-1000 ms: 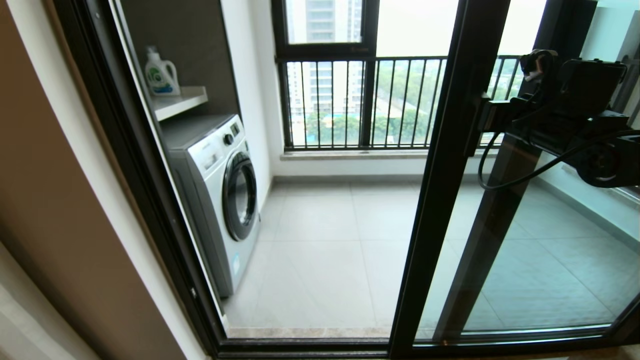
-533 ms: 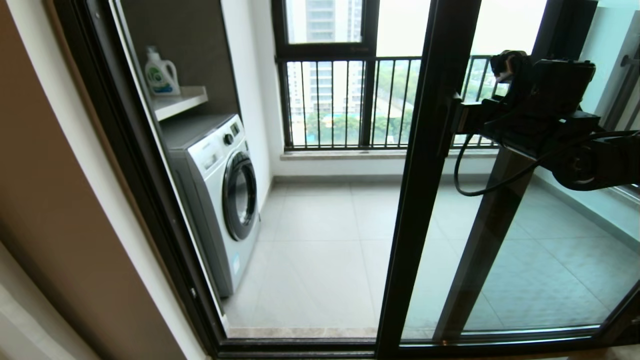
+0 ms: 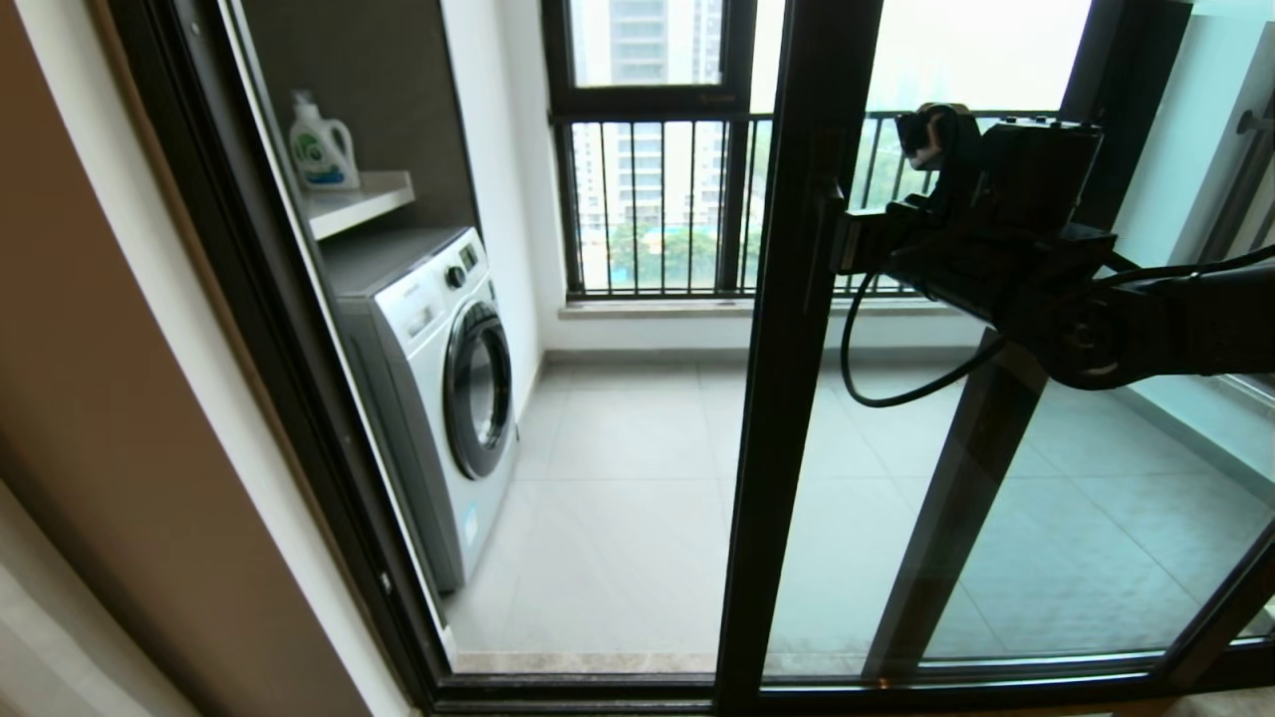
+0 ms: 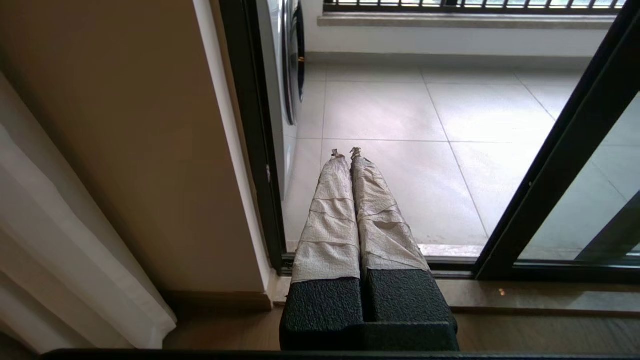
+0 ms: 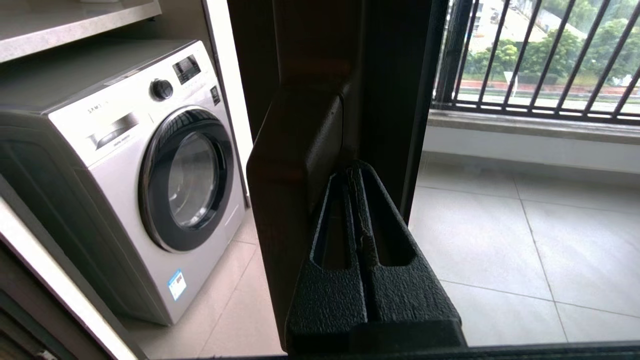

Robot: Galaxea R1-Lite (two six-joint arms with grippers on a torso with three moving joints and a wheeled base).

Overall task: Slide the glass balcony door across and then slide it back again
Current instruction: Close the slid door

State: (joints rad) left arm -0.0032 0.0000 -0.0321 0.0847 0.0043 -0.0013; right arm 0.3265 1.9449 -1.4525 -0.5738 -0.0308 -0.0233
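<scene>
The glass balcony door (image 3: 787, 378) stands partly across the opening, its dark upright near the middle of the head view. Its small latch handle (image 3: 823, 239) sits on that upright. My right gripper (image 3: 849, 244) is shut, with nothing between the fingers, and its tips rest against the handle's side (image 5: 292, 165), next to the door upright (image 5: 385, 75). In the right wrist view the right gripper (image 5: 352, 171) points at the upright. My left gripper (image 4: 345, 151) is shut, with tape-wrapped fingers (image 4: 327, 215); it hangs low near the door track and does not show in the head view.
A washing machine (image 3: 438, 378) stands on the balcony at the left, with a detergent bottle (image 3: 321, 147) on the shelf above. The black railing (image 3: 677, 209) runs along the back. A second glass panel's upright (image 3: 956, 518) stands behind the door. The left jamb (image 3: 289, 378) bounds the opening.
The door has slid to the left, narrowing the opening, and my right gripper has travelled left with it against the handle.
</scene>
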